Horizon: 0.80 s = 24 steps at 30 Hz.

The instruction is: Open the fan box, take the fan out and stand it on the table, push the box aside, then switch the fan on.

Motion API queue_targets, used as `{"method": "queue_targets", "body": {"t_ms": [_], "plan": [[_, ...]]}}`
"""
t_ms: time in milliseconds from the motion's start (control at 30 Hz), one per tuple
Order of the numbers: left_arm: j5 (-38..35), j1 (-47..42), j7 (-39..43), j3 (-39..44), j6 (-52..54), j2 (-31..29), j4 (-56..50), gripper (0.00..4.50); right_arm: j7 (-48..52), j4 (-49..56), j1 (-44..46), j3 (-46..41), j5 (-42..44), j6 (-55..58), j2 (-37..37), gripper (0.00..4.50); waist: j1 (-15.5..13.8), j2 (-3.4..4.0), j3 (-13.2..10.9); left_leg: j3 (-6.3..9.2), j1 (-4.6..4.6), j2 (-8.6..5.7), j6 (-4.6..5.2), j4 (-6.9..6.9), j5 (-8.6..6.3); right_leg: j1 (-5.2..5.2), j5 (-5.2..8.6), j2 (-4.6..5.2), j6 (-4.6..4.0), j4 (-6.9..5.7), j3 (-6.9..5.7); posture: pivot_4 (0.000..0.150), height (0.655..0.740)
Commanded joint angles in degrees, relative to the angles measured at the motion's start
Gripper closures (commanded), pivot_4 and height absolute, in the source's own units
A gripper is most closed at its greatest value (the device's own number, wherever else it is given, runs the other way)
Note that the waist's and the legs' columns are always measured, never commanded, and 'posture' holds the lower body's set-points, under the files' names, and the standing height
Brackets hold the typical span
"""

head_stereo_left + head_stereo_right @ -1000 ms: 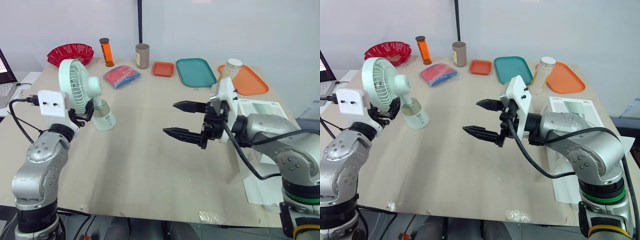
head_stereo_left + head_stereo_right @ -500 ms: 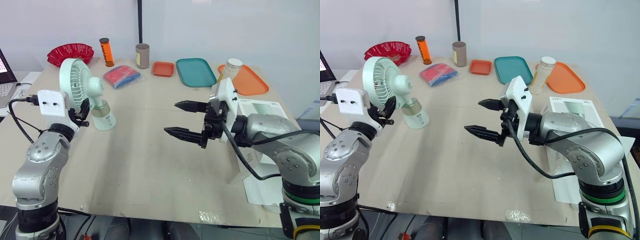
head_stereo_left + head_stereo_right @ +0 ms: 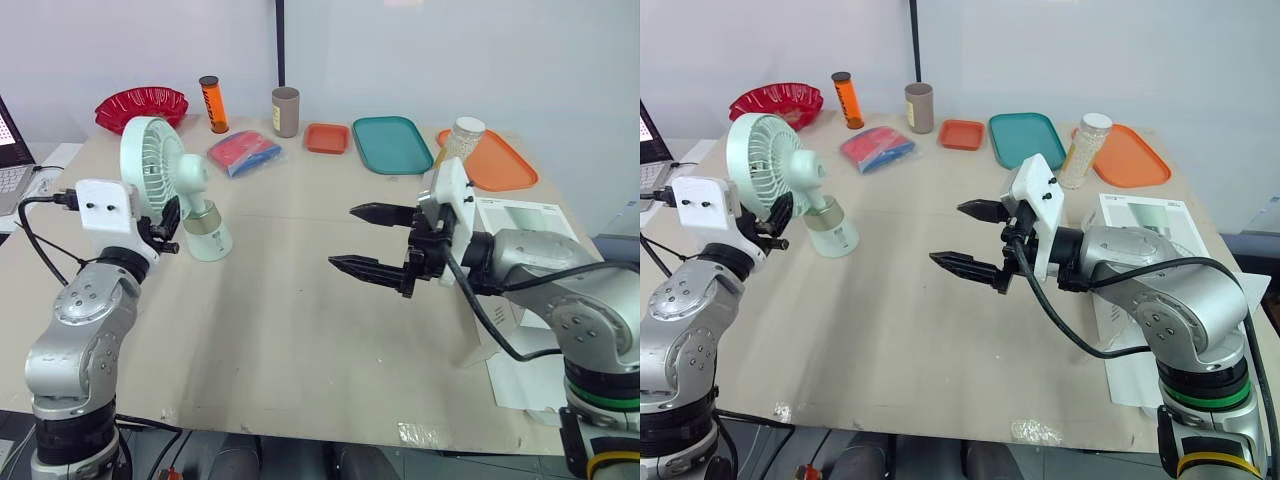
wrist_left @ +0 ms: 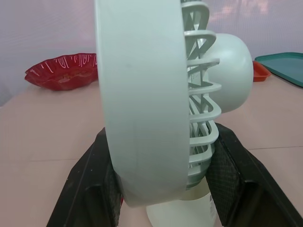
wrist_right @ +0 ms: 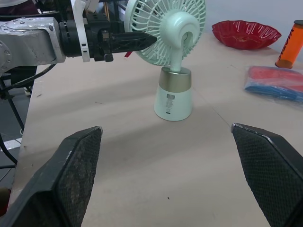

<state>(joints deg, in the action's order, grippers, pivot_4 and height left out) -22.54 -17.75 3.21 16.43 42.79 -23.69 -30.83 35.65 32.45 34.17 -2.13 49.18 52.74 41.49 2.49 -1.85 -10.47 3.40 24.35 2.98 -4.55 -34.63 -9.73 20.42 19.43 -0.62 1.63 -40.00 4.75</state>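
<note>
Three steps look open at this moment: moving the fan toward the middle, letting go of the fan and switching it on. Fan (image 3: 165,185) is out of its box and stands upright on the table (image 3: 280,340), in the far-left part, on its cone base. Left gripper (image 3: 168,228) sits at the lower rim of the fan head, fingers closed with the rim gripped between them. In the left wrist view one finger lies on each side of the grille ring, closed on it. Right gripper (image 3: 342,237) hovers above the middle of the table, well apart from the fan, fingers spread wide and holding nothing, tips aimed left at the fan. Box (image 3: 520,215) lies at the right edge under the right arm, well clear of the fan, so I judge the push-aside done or nearly so. Orientation: long axis vertical, base to head, no lean noted. Grille front faces left; the rounded motor hub and neck face right, toward the right gripper. Where the switch sits I cannot tell; the side of the base facing right carries a small label. Next move, as I judge it: move the fan right toward the middle of the table with the left gripper, gently, since a sideways push could tip or slide so light a fan.
</note>
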Motion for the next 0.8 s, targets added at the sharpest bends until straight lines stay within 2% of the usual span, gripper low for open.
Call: {"method": "queue_targets", "body": {"t_ms": [33,333,600,800], "plan": [[-1.75,-2.79,-0.7,-0.06,1.68,0.49,-6.28,2.6,-1.64,2.37,0.65,-0.48,0.91,0.85,-0.61,0.0,-0.01,-0.03,-0.01,0.01,0.02,0.0,0.0,0.0,0.0,0.0,0.0,0.01,0.01,0.01,0.0,0.15,0.74],[-4.54,-4.98,-1.02,-3.12,7.09,1.61,-13.13,2.6,-5.37,2.74,0.98,1.38,-0.25,2.33,-3.3,0.0,-0.04,-0.06,-0.03,0.03,0.41,0.0,-0.07,-0.02,0.04,0.45,-0.01,0.01,0.02,-0.02,-0.01,0.15,0.74],[-7.87,-9.42,-1.2,-3.96,12.64,2.25,-14.61,2.6,-9.56,0.58,1.57,4.87,-5.18,2.22,-6.47,0.0,-0.02,-0.06,-0.03,0.04,0.46,-0.01,-0.11,-0.01,0.07,0.54,-0.02,0.0,0.01,-0.04,-0.02,0.15,0.74],[-9.84,-8.22,-0.39,-4.42,15.37,2.13,-15.57,2.6,-12.87,-2.57,3.73,8.18,-10.2,2.21,-10.59,0.0,0.1,-0.06,-0.03,0.05,0.49,0.0,-0.17,-0.01,0.1,0.58,-0.03,0.0,0.01,-0.07,-0.02,0.15,0.74]]}}
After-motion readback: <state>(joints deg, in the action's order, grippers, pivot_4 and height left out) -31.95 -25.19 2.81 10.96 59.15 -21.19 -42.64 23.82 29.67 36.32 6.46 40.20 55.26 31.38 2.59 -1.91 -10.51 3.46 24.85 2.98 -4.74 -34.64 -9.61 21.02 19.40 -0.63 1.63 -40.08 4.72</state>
